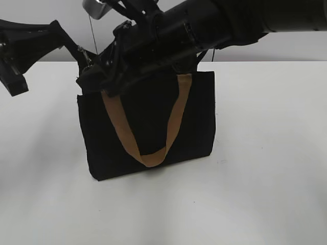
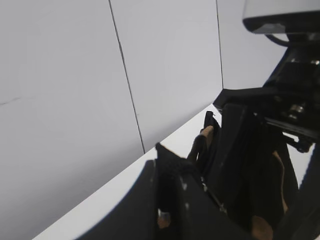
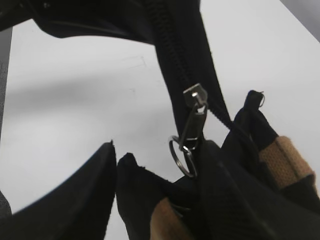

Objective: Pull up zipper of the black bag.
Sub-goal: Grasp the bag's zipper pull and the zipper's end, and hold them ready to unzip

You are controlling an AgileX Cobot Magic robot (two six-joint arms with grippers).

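The black bag [image 1: 196, 120] stands upright on the white table, one tan handle [image 1: 173, 122] hanging down its front. My left gripper [image 1: 85, 62] is at the bag's top left corner. In the left wrist view [image 2: 169, 172] it is shut on a pinch of that black corner fabric. My right gripper [image 1: 102, 79] reaches across the bag's top to the same end. In the right wrist view its fingers [image 3: 157, 167] straddle bag fabric and a tan strap. The zipper's silvery pull tab [image 3: 194, 114] and ring lie against the right finger; whether they are held is unclear.
The white table [image 1: 271, 153] spreads out around the bag, with a pale wall behind it. The bulky right arm [image 1: 214, 25] crosses above the bag's top edge and hides it. The left arm [image 1: 30, 41] is at the upper left.
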